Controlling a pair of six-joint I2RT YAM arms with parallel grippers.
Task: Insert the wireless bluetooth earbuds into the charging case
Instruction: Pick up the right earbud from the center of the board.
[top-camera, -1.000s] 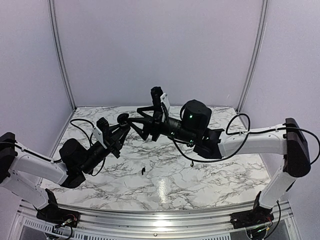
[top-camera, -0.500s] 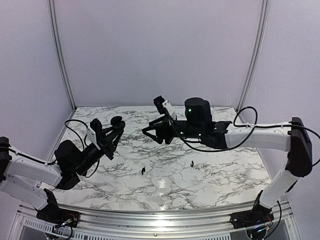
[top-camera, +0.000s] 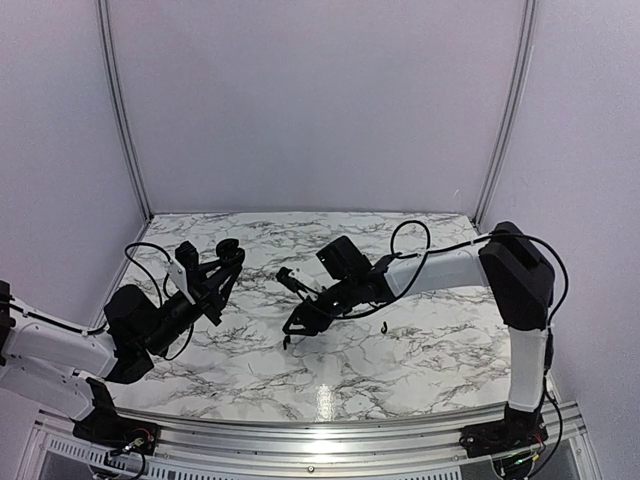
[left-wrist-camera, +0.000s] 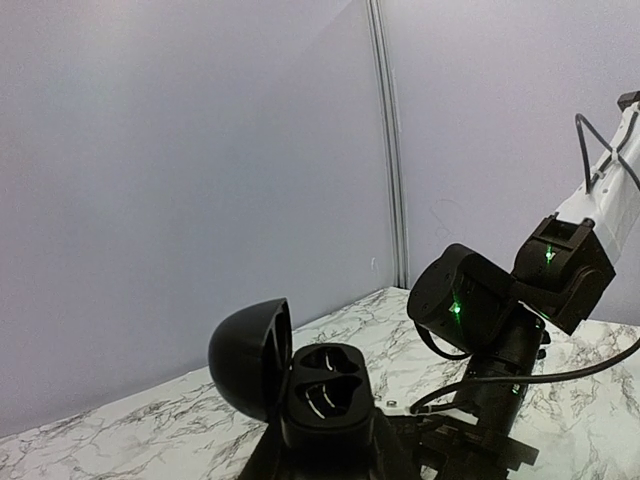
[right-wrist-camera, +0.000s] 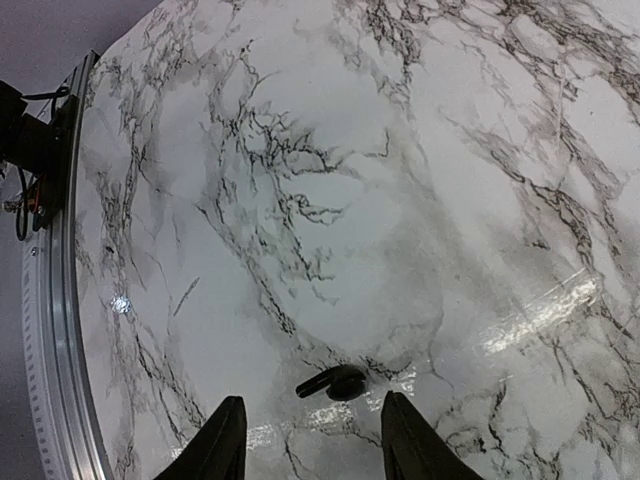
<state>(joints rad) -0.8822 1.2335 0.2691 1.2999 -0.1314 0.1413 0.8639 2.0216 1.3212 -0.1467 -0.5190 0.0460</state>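
**Lining up on the first earbud**
Toward the desk's front edge, about mid-width, the right gripper hangs with its fingers apart, straddling one earbud. Next it likely needs to drop and pinch gently. The other earbud lies further right. Farther back, near the left edge, the left gripper clamps the charging case, which is open.

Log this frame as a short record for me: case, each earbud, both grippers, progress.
case: open, lid tipped back, both sockets look empty
left gripper: shut on the case, raised above the table
right gripper: open, low over the table
first earbud: lying on the table between the right fingers, not gripped
second earbud: lying on the table further right in the top view, untouched
progress: no earbud in the case
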